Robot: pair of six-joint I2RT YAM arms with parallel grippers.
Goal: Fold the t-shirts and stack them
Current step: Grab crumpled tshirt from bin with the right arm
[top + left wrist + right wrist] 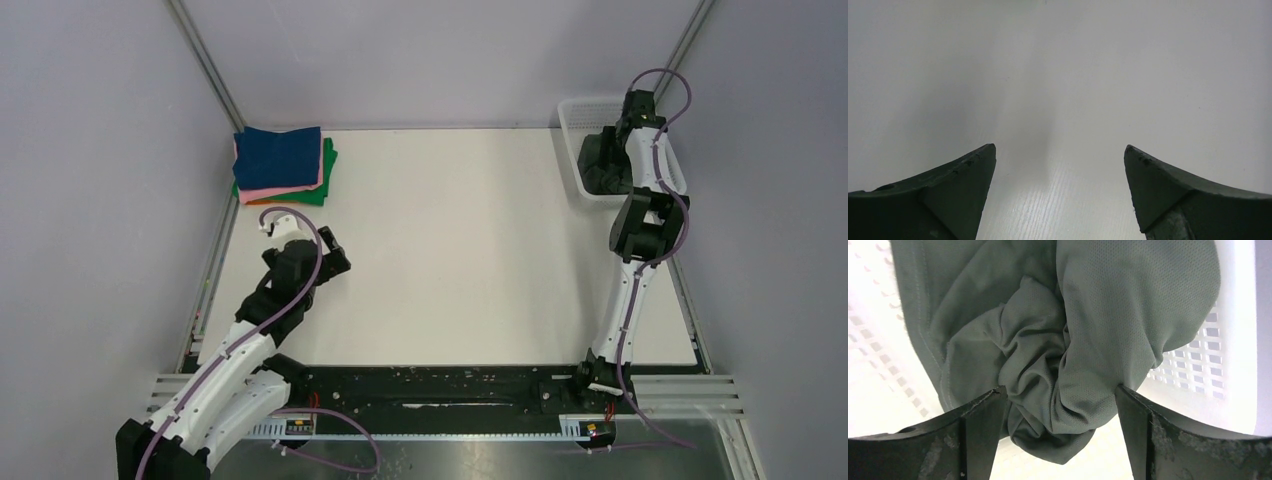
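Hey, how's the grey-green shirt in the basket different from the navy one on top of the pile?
The grey-green shirt lies crumpled; the navy shirt is folded flat into a square. The grey-green shirt sits in the white basket at the table's far right; the navy shirt tops the folded stack at far left. Both are soft cloth.

White table (470, 260) fills the view, evenly lit, soft shadows only. Pale grey walls (440, 50) close it in at the far edge and both sides. Metal posts (205, 60) rise from the far corners. Slotted aluminium rails (690, 392) run along the near edge.
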